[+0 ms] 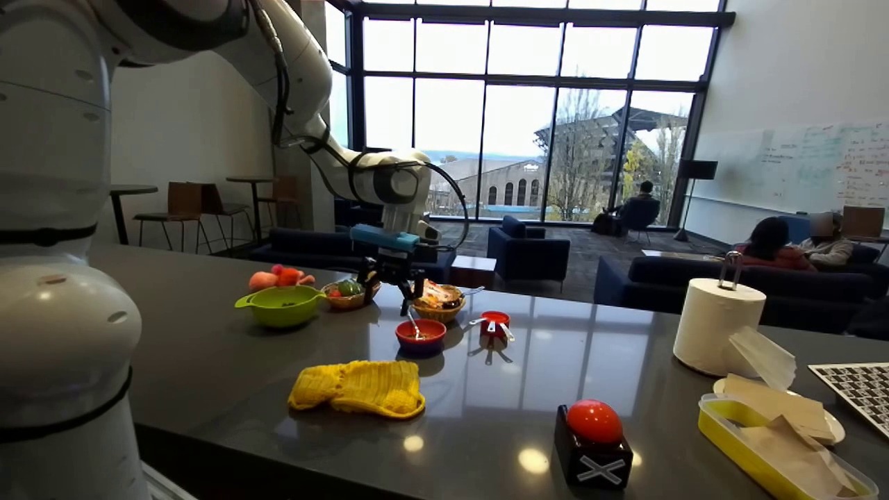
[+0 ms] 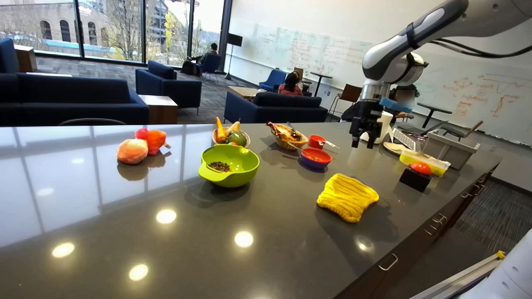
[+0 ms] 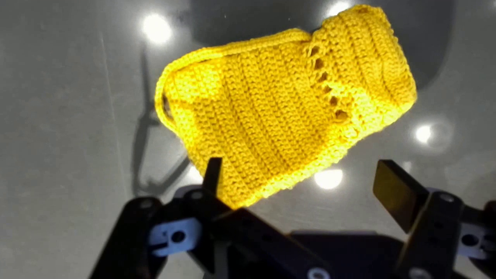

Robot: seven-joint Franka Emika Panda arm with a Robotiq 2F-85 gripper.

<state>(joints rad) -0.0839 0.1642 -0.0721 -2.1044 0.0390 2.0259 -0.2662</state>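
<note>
below the tool (image 3: 304, 182), on a shiny grey desk (image 2: 286, 253), i see a yellow knitted piece (image 3: 267, 112) lying loose; clear of the tool stand a lime-green bowl (image 2: 237, 175), a red-and-purple bowl (image 2: 314, 163) and a red-topped button box (image 1: 594, 448).

In an exterior view, seeing the cloth (image 1: 354, 389) lying on the counter (image 1: 479, 444) lower left of centre, before the bowl (image 1: 420, 346), and the colander (image 1: 281, 316) resting farther behind at mid-left. Seeing the buzzer (image 1: 594, 444) standing lower right of centre, left of the container (image 1: 726, 437), with the paper roll (image 1: 715, 326) standing behind both.
</note>
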